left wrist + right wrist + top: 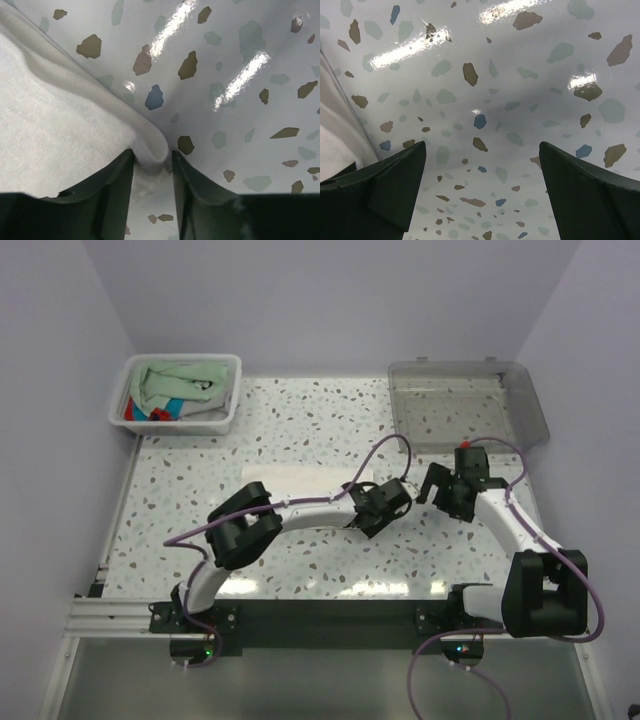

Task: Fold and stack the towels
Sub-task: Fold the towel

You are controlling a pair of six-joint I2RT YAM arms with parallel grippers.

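A white towel [295, 480] lies spread flat in the middle of the table. Its rolled corner [150, 147] sits between the tips of my left gripper [152, 157], whose jaws have narrowed round it and press its sides. In the top view the left gripper [355, 523] is at the towel's right end. My right gripper [482, 145] hangs open over bare table just right of the towel, whose edge [332, 135] shows at the left; from above it [432, 486] is beside the left one. More towels, mint [185, 380] and turquoise-and-red [150, 412], lie in the basket.
The white slatted basket [228, 400] stands at the back left. A clear grey plastic tray [470, 400] stands at the back right. Purple cables loop over both arms. The speckled table ends at a metal rail along the near edge.
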